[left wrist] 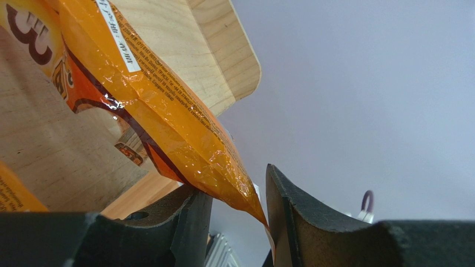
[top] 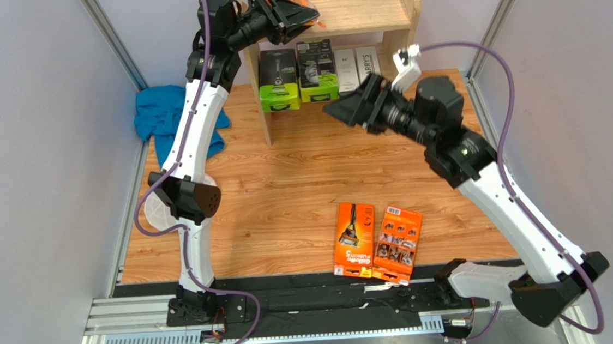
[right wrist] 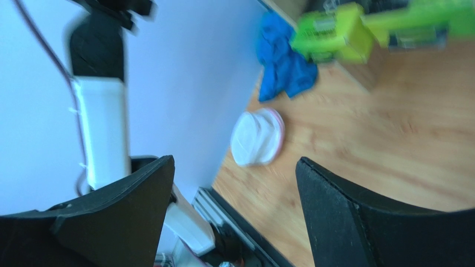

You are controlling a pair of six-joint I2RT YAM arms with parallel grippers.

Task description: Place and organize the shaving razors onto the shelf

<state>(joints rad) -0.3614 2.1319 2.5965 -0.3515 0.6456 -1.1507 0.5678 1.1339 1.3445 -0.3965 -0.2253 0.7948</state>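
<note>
The wooden shelf (top: 370,3) stands at the back. My left gripper (top: 285,14) is at its top tier, shut on an orange razor pack (top: 307,9) that it holds tilted over the tier. In the left wrist view the pack (left wrist: 161,105) sits slantwise between the jaws (left wrist: 238,186), touching both fingers, with the shelf's wood (left wrist: 212,44) behind. Two white boxes (top: 357,68) stand on the lower tier. Two orange packs (top: 356,238) (top: 397,243) lie on the table near the front. My right gripper (top: 336,108) is open and empty in front of the shelf; the right wrist view (right wrist: 234,167) shows the same.
Two green packs (top: 278,82) (top: 317,73) stand on the lower tier beside the white boxes. A blue cloth (top: 161,109) lies left of the shelf. A white mesh disc (right wrist: 257,137) lies by the left wall. Metal frame posts stand at the back corners.
</note>
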